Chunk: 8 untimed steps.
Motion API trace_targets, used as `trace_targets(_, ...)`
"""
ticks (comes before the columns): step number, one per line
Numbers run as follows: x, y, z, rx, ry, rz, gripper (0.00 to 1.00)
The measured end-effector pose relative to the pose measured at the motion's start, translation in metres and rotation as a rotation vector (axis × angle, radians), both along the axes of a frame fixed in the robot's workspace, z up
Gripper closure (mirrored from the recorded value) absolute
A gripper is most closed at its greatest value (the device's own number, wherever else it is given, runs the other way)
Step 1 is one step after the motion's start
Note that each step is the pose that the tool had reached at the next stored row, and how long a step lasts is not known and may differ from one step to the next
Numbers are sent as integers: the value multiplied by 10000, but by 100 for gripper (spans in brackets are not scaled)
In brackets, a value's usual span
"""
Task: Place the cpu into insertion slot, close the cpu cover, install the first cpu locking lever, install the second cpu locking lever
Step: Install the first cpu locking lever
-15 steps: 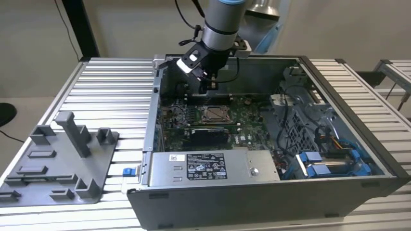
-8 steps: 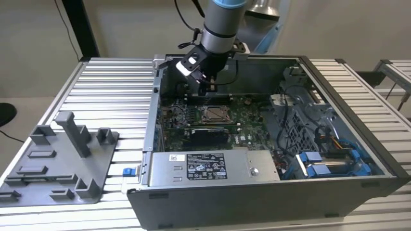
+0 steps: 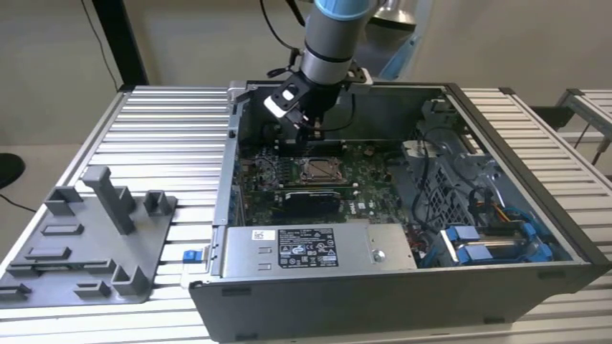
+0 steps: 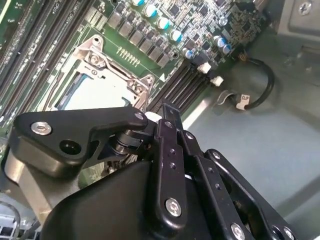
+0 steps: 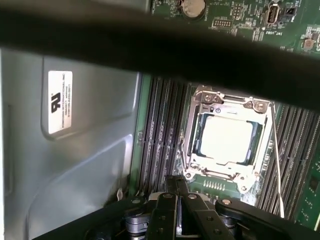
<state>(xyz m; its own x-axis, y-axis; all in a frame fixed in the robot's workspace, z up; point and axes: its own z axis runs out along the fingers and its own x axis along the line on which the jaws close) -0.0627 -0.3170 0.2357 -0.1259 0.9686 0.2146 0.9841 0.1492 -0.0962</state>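
Hovering just beside the insertion slot (image 5: 200,150): gripper (image 5: 178,200), jaws drawn together on nothing. Cpu (image 5: 227,140) seated in the slot, cpu cover (image 5: 220,169) lying down around it. Locking lever (image 5: 275,165) is thin wire (likely best pressed squarely and steadily, avoiding sideways slip).

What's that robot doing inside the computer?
The robot's gripper hangs inside the open computer case, above the green motherboard. The cpu already sits in place on it, and the cpu cover looks folded down around it. The gripper isn't touching either one.
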Motion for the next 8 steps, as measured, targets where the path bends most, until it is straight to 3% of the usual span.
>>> trace_targets(3,3,0,-40,11,0,0,100)
trace_targets(5,4,0,-60,65,-1,2,100)
trace_targets(8,3,-1,-84,303,1,-2,100)
